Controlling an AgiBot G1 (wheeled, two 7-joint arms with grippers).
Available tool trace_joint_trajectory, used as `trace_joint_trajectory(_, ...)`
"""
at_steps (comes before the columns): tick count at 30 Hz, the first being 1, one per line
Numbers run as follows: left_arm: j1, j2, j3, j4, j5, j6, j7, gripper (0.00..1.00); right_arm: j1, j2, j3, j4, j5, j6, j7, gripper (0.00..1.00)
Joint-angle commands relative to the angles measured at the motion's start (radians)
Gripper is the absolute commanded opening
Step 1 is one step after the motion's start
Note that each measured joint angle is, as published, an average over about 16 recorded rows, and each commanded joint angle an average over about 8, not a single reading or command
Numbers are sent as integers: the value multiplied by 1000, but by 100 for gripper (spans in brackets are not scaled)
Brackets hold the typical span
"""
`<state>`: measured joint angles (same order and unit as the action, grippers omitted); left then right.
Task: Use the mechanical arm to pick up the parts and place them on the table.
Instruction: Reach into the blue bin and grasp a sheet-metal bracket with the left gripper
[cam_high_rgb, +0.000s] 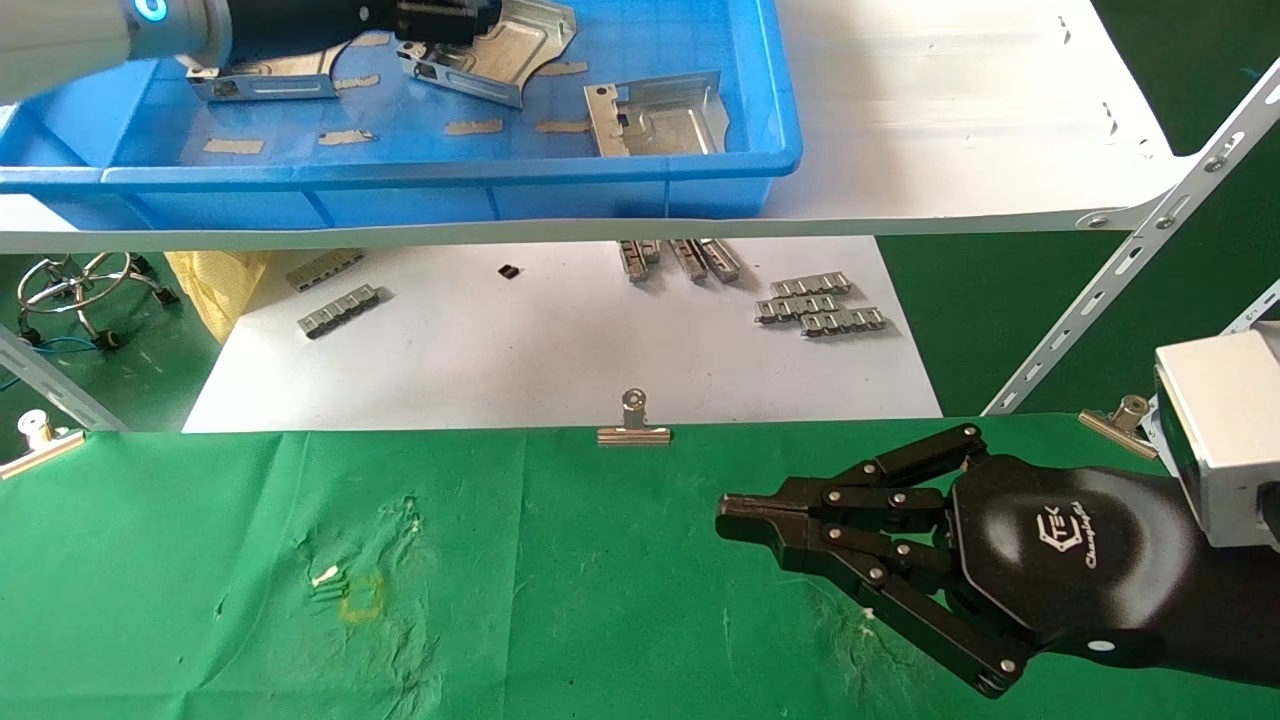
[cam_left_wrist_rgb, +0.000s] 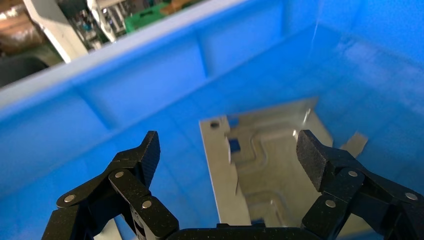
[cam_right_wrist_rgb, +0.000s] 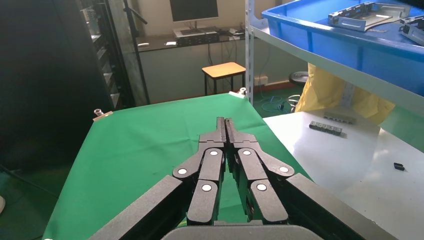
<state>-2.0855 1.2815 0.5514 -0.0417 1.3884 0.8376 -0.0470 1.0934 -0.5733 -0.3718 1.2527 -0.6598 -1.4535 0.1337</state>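
Three shiny silver parts lie in the blue tray (cam_high_rgb: 400, 178) on the upper shelf: one at the left (cam_high_rgb: 262, 82), one in the middle (cam_high_rgb: 505, 55), one at the right (cam_high_rgb: 660, 115). My left gripper (cam_high_rgb: 470, 20) hovers inside the tray over the middle part, open and empty. In the left wrist view its fingers (cam_left_wrist_rgb: 150, 152) stand wide apart (cam_left_wrist_rgb: 231, 152), with a ribbed part (cam_left_wrist_rgb: 272, 165) below and ahead, untouched. My right gripper (cam_high_rgb: 730, 520) is held high over the green table (cam_high_rgb: 200, 560), shut and empty; it also shows in the right wrist view (cam_right_wrist_rgb: 225, 122).
A white board (cam_high_rgb: 560, 360) below the shelf carries grey ridged strips (cam_high_rgb: 820, 303). Binder clips (cam_high_rgb: 633, 425) hold the cloth's far edge. A slanted metal strut (cam_high_rgb: 1130, 260) rises at the right. A yellow square mark (cam_high_rgb: 362, 597) sits on the cloth at the left.
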Motion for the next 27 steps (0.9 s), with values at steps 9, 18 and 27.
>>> trace_joint_trajectory(9, -15, 18, 20, 50, 29, -16, -37, 0, 0, 0, 0, 0, 0, 0, 0, 100)
trace_joint_trajectory(18, -13, 17, 22, 55, 32, -30, -59, 0, 0, 0, 0, 0, 0, 0, 0, 100)
trace_joint_trajectory(27, -8, 22, 25, 51, 36, -57, -70, 0, 0, 0, 0, 0, 0, 0, 0, 100)
